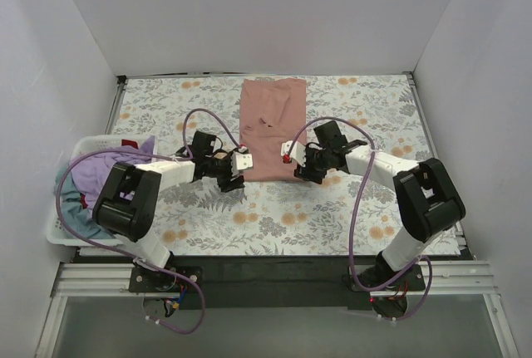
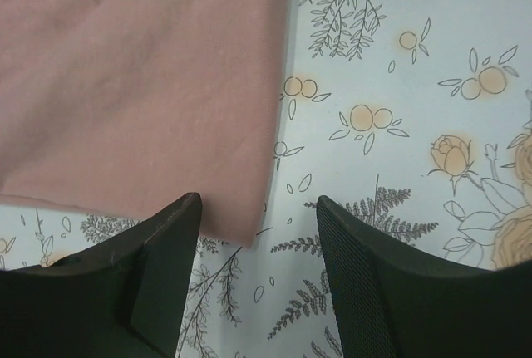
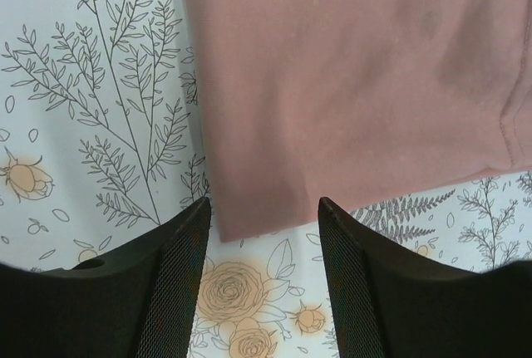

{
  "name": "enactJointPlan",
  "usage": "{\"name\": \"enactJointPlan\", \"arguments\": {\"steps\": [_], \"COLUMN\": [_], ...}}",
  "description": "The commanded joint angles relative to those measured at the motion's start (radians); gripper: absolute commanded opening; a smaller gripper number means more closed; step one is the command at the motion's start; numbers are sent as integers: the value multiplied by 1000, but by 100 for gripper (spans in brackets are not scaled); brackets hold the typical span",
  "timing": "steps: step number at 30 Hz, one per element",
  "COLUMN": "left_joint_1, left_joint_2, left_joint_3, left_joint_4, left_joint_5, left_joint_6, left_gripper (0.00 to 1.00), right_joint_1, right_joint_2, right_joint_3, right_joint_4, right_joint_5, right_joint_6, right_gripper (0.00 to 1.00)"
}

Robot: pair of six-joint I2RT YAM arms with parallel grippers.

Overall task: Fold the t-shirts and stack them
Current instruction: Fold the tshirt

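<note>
The left arm point(image 1: 126, 196) hides part of the basket point(image 1: 56, 230), which holds a purple shirt point(image 1: 96, 169) and a teal shirt point(image 1: 73, 213). The left gripper point(image 1: 235, 165) and right gripper point(image 1: 291, 157) are spread apart, gripping nothing. The folded pink shirt point(image 1: 273, 125) has its near corners just ahead of their fingertips.

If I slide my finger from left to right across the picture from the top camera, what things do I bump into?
white basket with a purple shirt in it → left end effector → pink shirt → right end effector
</note>
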Motion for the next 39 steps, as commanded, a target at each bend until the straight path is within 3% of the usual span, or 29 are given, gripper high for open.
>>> {"name": "enactJointPlan", "arguments": {"steps": [1, 6, 12, 13, 15, 16, 18, 19, 24, 32, 39], "left_joint_1": [-21, -26, -26, -26, -26, -26, -26, -26, -21, -20, -53], "left_joint_2": [30, 75, 87, 80, 75, 70, 57, 47, -40, -152, -342], "left_joint_3": [-4, 2, 34, 34, 43, 47, 66, 76, 160, 300, 234], "left_joint_4": [57, 71, 23, 13, -1, -10, -35, -41, -93, -263, -441], "left_joint_5": [-61, -106, -132, -124, -117, -112, -103, -101, -94, -86, -3], "left_joint_6": [110, 113, 88, 85, 76, 73, 58, 33, -71, -113, -58], "left_gripper": [56, 46, 17, 9, 3, 1, 0, 0, 0, 0, 0], "right_joint_1": [25, 25, 26, 26, 28, 28, 28, 29, 22, 6, 90], "right_joint_2": [36, 79, 60, 53, 46, 38, 29, 21, -31, -131, -270], "right_joint_3": [-9, -31, -87, -95, -100, -98, -75, -60, 61, 254, 193], "right_joint_4": [59, 65, 64, 62, 58, 55, 35, 19, -96, -335, -545], "right_joint_5": [46, 83, 95, 96, 98, 97, 92, 92, 97, 74, 21], "right_joint_6": [-55, -92, -127, -130, -129, -129, -124, -117, -103, -92, -31], "right_gripper": [61, 56, 44, 39, 32, 20, 3, 1, 1, 1, 1]}}
